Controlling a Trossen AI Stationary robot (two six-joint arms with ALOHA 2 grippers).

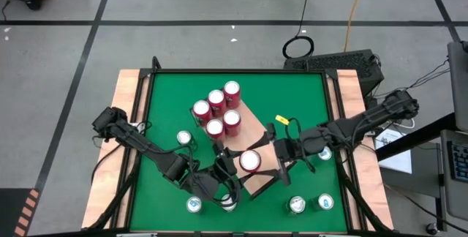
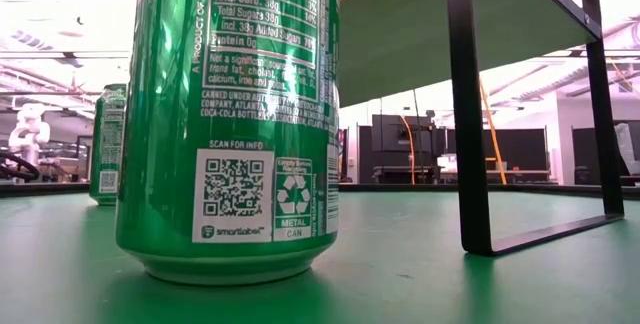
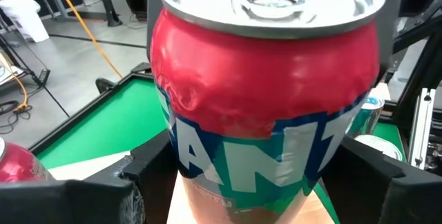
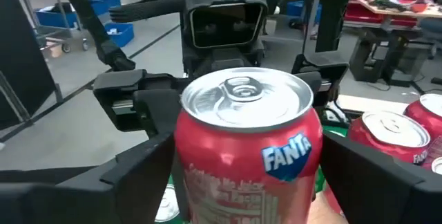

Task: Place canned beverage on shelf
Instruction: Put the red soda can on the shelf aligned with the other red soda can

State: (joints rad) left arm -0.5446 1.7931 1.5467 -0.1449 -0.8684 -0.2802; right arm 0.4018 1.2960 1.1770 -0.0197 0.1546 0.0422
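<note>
Two grippers meet at a single red can (image 1: 250,161), which is held upright above the near end of the shelf (image 1: 257,129), a light wood-grain board raised on thin dark legs above the green table (image 1: 164,105). The can's long axis is vertical, its silver lid and pull tab facing up.

The left gripper (image 1: 232,162) reaches in from the left side of the can. In its wrist view the dark fingers (image 3: 121,196) flank the can's body closely on both sides and appear to pinch it; the dented red wall fills the frame. The right gripper (image 1: 281,158) faces it from the opposite side. In the right wrist view its fingers (image 4: 131,179) stand spread, clear of the can on either flank, with the can centred in the gap between them. Whether they have begun to close cannot be read from the views.

Both grippers lie level with the can's mid-body, so each approach axis runs horizontally, across the can's vertical axis. The left arm is judged the nearer, being already in contact.

Five more red cans (image 1: 217,110) stand clustered at the far end of the shelf. Green cans (image 1: 297,205) rest on the table near its front edge, and one green can (image 2: 232,114) stands beside a dark leg of the shelf.
</note>
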